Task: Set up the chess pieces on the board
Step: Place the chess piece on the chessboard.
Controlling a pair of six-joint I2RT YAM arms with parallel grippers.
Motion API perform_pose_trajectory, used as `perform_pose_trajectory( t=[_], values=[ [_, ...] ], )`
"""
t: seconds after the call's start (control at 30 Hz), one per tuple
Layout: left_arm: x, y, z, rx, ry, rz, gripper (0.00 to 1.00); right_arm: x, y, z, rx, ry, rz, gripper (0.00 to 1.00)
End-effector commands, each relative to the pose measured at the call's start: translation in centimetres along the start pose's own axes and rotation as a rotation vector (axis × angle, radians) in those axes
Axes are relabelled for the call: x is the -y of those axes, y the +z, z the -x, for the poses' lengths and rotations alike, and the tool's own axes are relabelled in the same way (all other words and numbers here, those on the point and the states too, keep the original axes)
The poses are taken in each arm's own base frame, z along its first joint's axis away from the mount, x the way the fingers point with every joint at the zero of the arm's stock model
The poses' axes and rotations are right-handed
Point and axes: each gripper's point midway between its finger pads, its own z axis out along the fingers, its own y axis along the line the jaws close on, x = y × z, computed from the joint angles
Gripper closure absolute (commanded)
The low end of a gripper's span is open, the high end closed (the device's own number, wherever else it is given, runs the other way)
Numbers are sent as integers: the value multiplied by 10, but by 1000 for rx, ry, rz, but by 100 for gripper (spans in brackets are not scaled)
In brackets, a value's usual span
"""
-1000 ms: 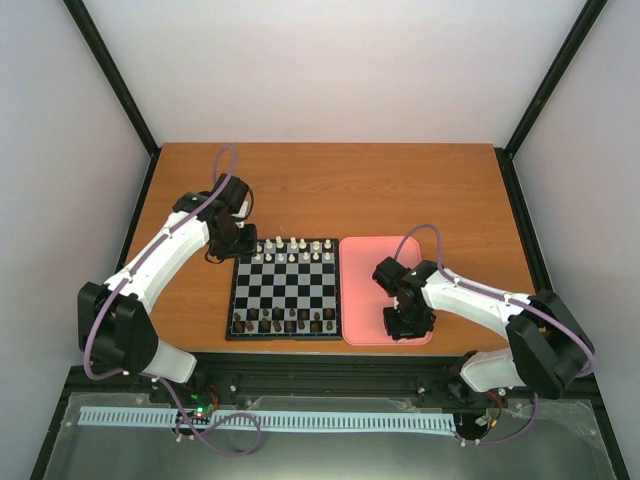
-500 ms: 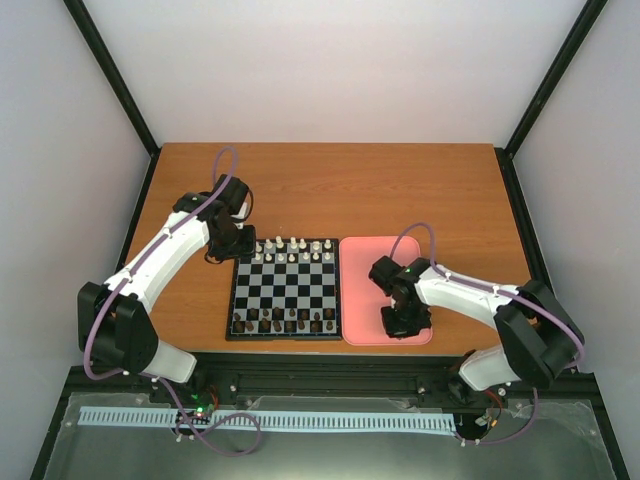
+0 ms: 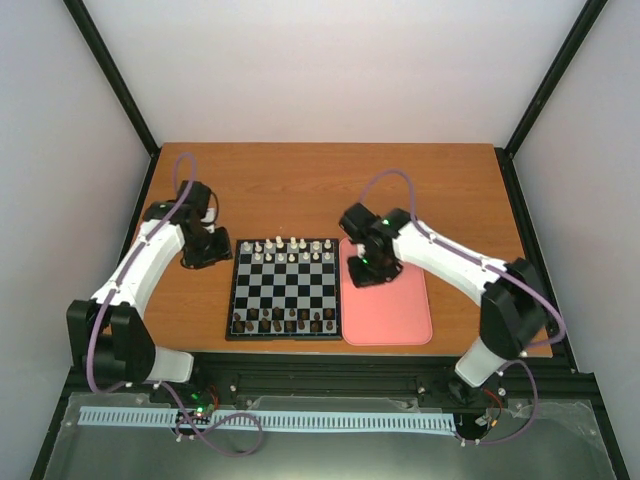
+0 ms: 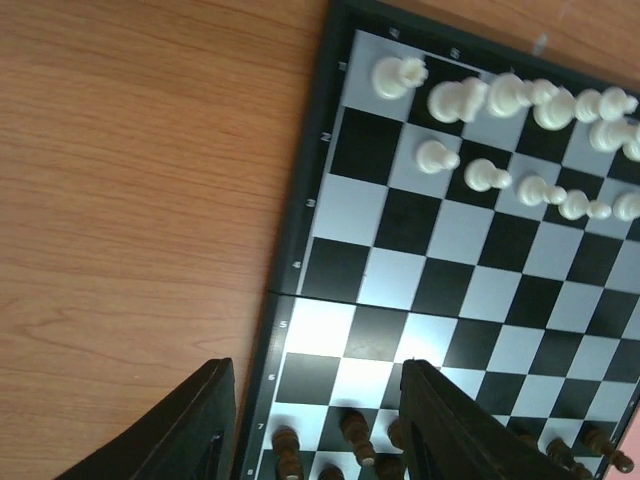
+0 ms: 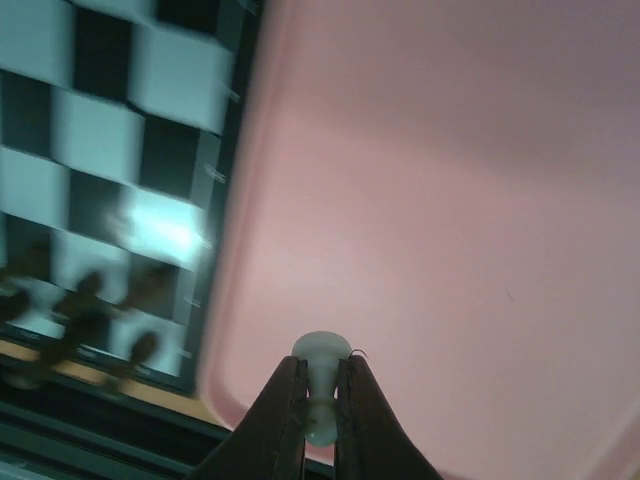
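Mid-transfer, the right jaws pinch a white piece [image 5: 321, 352] above the pink tray [image 3: 400, 305] while the left jaws gape empty beside the board [image 3: 283, 292]; the next move calls for carrying it to a vacant white-side square.

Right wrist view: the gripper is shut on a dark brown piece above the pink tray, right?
Not quite. The right wrist view shows the right gripper shut on a white chess piece, not a dark brown one. It is above the pink tray, as you said.
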Motion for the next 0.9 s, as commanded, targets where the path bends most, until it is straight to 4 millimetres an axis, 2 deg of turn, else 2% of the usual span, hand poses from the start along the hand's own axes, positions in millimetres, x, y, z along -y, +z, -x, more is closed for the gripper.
perform_pose_trajectory(
  t=[0.0, 0.1, 0.17, 0.27, 0.4, 0.43, 0.6, 0.7, 0.87],
  values=[
    [-14, -8, 6, 31, -84, -86, 52, -50, -14, 39, 25, -123, 45, 97],
    [-27, -8, 7, 43, -168, -110, 52, -94, -11, 61, 28, -199, 82, 97],
    [-36, -9, 8, 67, -216, -112, 52, -123, 1, 71, 3, -248, 96, 97],
    [-46, -11, 9, 88, -274, -114, 52, -163, 9, 79, -21, -317, 125, 97],
    [-45, -21, 12, 119, -284, -126, 52, -198, 23, 80, -65, -386, 155, 97],
    [-44, -23, 12, 124, -285, -130, 52, -207, 21, 84, -55, -397, 175, 97],
    [-42, -24, 12, 124, -279, -140, 52, -220, 40, 90, -93, -409, 190, 97],
    [-41, -23, 12, 121, -280, -146, 52, -221, 55, 88, -127, -406, 189, 97],
    [-40, -25, 14, 128, -276, -151, 52, -220, 68, 91, -129, -404, 174, 97]
  ],
)
